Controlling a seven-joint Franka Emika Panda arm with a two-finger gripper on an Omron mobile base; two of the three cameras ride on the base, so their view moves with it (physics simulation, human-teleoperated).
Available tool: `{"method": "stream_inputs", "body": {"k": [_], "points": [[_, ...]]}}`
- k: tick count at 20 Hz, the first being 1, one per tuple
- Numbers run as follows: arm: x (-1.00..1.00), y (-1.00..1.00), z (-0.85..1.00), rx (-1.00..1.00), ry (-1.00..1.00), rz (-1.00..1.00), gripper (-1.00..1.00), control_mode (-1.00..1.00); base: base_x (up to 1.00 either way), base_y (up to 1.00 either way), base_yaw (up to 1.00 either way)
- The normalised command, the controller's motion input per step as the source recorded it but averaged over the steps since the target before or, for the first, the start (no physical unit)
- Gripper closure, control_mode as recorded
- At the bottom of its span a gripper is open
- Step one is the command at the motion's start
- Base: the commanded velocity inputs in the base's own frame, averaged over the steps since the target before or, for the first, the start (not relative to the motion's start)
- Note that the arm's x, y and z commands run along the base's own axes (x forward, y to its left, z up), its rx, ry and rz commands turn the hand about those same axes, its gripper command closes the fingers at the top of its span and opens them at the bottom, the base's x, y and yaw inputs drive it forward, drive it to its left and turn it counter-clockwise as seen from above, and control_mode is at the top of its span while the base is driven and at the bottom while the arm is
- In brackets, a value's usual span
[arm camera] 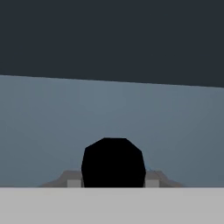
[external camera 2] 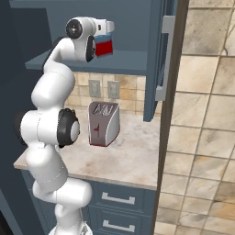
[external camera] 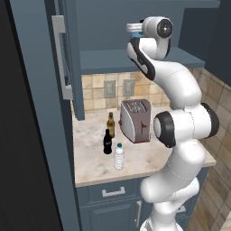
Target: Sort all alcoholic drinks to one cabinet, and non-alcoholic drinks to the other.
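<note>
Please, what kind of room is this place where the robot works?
Most likely a home kitchen, a rendered one. A marble-like counter runs over blue drawers, a toaster stands before a tiled wall with outlets, and blue wall cabinets hang above.

- On the counter (external camera: 149, 158), the beer bottle (external camera: 110, 125) stood just left of the toaster (external camera: 135, 121).
- The cola bottle (external camera: 108, 142) stood before it.
- The water bottle (external camera: 119, 157) stood nearest the counter's front edge (just right of the cola).
- The square bottle (external camera 2: 104, 46) was up inside the cabinet (external camera 2: 133, 62).
</note>
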Motion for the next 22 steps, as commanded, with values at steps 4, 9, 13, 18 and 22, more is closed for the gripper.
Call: {"method": "stream_inputs", "body": {"k": [4,9,13,18,22], "points": [[0.18,-0.04,-0.04,0.03,0.0,0.0,-1.0,-1.0,0.0,0.0,0.0],[0.19,-0.03,-0.09,0.0,0.0,0.0,-1.0,-1.0,0.0,0.0,0.0],[0.23,-0.04,-0.07,0.0,0.0,0.0,-1.0,-1.0,0.0,0.0,0.0],[0.24,-0.1,-0.05,0.0,0.0,0.0,-1.0,-1.0,0.0,0.0,0.0],[0.21,-0.11,-0.02,0.0,0.0,0.0,-1.0,-1.0,0.0,0.0,0.0]]}}
